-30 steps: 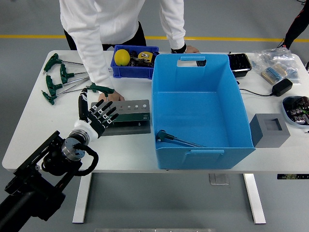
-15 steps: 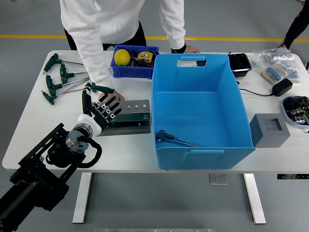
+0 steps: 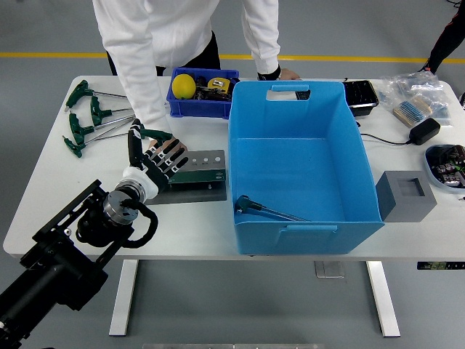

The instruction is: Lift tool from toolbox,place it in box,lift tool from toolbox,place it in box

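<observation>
My left hand [image 3: 156, 161] is open, its black fingers spread over the left end of the grey tool holder [image 3: 196, 177] with a row of holes. It holds nothing. A person's hand [image 3: 172, 145] rests on the table just beyond my fingers. One green-handled T wrench [image 3: 150, 133] stands upright by that hand. The big blue box [image 3: 301, 163] stands to the right of the holder, and one grey tool [image 3: 265, 209] lies on its floor near the front wall. My right hand is out of view.
Several green T-handle wrenches [image 3: 86, 116] lie at the far left. A small blue bin [image 3: 201, 92] with a yellow ball stands behind the holder. A grey block [image 3: 405, 194], a black adapter [image 3: 423, 131] and trays of parts sit at the right.
My left hand has moved up and to the right, from the holder's lower left corner to over its left end, close to the person's hand. Nothing was grasped.
</observation>
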Robot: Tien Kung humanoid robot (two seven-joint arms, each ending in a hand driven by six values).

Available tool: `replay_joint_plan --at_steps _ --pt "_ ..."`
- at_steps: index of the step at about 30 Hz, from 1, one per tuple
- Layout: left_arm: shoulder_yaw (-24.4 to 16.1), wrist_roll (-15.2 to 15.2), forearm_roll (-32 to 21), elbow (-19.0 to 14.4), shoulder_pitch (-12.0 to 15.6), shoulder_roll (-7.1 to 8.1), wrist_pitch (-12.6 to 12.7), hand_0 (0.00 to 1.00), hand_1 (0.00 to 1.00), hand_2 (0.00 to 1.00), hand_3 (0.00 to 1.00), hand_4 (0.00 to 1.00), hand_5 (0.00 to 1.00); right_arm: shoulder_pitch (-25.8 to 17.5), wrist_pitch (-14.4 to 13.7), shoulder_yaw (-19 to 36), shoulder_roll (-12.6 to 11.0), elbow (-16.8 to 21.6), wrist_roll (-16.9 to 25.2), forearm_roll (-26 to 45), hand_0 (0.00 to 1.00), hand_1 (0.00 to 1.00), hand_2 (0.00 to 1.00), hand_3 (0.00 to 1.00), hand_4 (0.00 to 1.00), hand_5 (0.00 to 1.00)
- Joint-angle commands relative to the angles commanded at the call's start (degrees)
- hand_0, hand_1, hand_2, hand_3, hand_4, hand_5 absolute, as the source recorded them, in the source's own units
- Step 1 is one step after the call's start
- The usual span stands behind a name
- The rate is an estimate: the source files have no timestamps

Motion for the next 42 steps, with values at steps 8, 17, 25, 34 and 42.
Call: replay_joint_plan --at_steps 8,17,25,34,42 --pt "0.60 -0.87 -2.71 -0.70 -1.15 0.02 -0.92 0.474 0.499 0.648 0.766 0.898 0.998 -0.14 0.04 0.05 0.02 -0.01 -0.10 -0.18 0.685 0.697 0.745 0.589 0.842 0.756" --pt "0.42 -2.43 -6.49 -4.14 -1.10 0.46 -1.32 0.561 0.530 0.708 0.695 0.902 0.998 -0.16 0.02 0.03 0.01 0.01 -0.03 -0.12 0.687 0.698 0.746 0.589 0.843 0.757" --pt "0.19 -4.71 -9.58 -11.02 -1.14 1.34 2.00 0.561 0.537 0.711 0.660 0.883 0.998 -0.21 0.01 0.38 0.06 -0.03 -0.26 -0.68 0.685 0.698 0.747 0.589 0.844 0.758" --pt "0.51 -9.51 -16.91 -19.06 -2.37 1.98 2.00 0.569 0.546 0.713 0.651 0.858 0.998 -0.38 -0.01 -0.20 0.07 -0.17 0.05 0.31 0.687 0.696 0.746 0.590 0.844 0.758" --pt "1.30 -10.69 -19.89 -24.37 -4.00 2.59 2.00 0.567 0.573 0.703 0.641 0.840 0.998 -0.20 -0.07 -0.15 0.06 -0.20 0.11 0.43 0.687 0.697 0.745 0.589 0.844 0.759"
